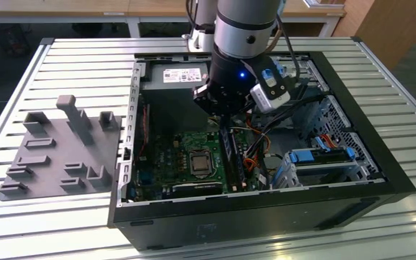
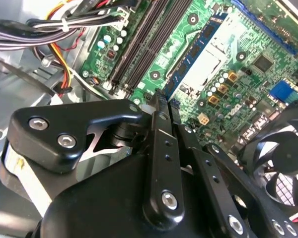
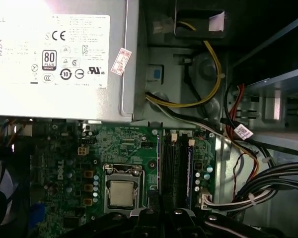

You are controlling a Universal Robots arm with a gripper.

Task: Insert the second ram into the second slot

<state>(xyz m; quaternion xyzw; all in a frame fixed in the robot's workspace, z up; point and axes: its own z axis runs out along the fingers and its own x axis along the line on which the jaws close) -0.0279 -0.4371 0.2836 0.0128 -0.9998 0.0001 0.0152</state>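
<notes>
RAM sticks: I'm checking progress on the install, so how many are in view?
2. The second ram is clamped in the gripper, over the motherboard. What looks like another blue stick sits in the slot nearest the cables. Others may be hidden.

You are looking at an open computer case (image 1: pixel 381 179) lying on a slatted table (image 1: pixel 85 70). A grey holder tray (image 1: pixel 56 157) is sitting beside it, on the exterior view's left. Inside, a green motherboard (image 3: pixel 119 148) is lying below a silver power supply (image 3: pixel 64 54), with bundled cables (image 3: pixel 268 188) running alongside.
</notes>
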